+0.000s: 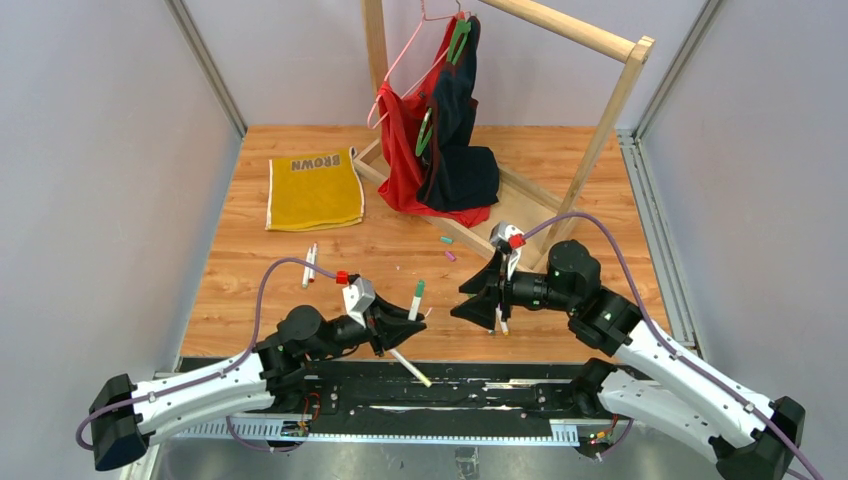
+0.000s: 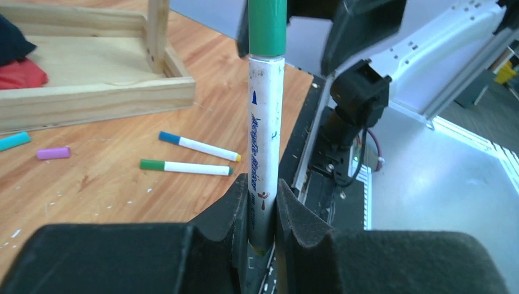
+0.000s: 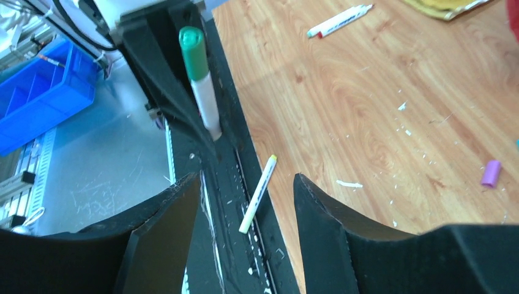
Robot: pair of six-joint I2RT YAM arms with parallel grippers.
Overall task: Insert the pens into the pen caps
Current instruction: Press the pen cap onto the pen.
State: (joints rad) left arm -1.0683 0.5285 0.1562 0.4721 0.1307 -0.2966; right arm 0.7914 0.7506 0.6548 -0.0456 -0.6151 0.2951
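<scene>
My left gripper [image 1: 400, 322] is shut on a white-barrelled pen [image 2: 264, 153] and holds it upright; a green cap [image 2: 267, 27] sits on its top end. This pen also shows in the right wrist view [image 3: 197, 79]. My right gripper [image 1: 478, 295] is open and empty, a little right of that pen. A yellow-tipped pen [image 3: 258, 193] lies on the black base rail below the left jaws. Two pens [image 2: 185, 166] lie on the table under the right arm, and two more [image 1: 310, 265] lie at the left. A purple cap [image 2: 53, 153] and a teal cap [image 2: 13, 141] lie near the rack.
A wooden clothes rack [image 1: 600, 130] with red and dark garments stands at the back. A yellow cloth [image 1: 313, 188] lies at the back left. A blue bin [image 3: 37, 92] sits off the table. A white scrap [image 3: 349, 183] lies on the wood.
</scene>
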